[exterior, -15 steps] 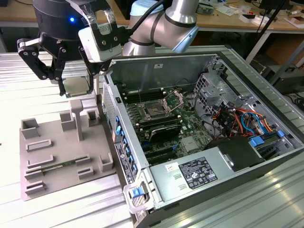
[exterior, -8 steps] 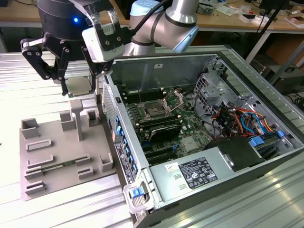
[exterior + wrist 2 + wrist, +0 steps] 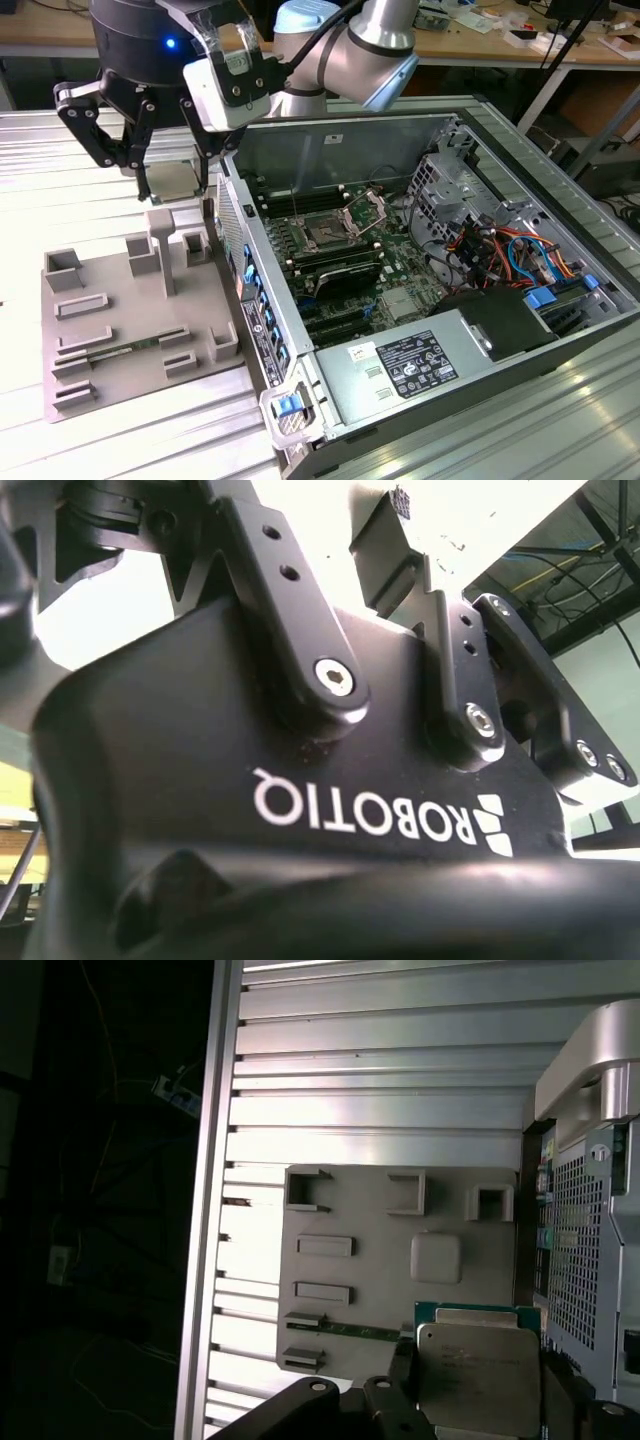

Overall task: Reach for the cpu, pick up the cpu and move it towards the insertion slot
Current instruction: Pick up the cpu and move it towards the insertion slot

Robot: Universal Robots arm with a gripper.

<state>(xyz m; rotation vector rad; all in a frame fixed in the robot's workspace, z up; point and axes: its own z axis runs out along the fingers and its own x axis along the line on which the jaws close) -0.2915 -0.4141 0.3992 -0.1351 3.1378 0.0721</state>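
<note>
Here, downward-pointing jaws clamp the cpu point(image 3: 172, 181) above the tray point(image 3: 110, 330).

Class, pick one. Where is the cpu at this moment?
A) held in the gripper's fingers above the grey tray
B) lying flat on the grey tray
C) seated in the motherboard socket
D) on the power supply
A: the cpu is clamped by the gripper in the air over the grey tray, apart from the insertion slot.

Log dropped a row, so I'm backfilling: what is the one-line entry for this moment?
gripper: shut on cpu | cpu: held above grey tray, beside case | insertion slot: inside case, not yet reached
</note>
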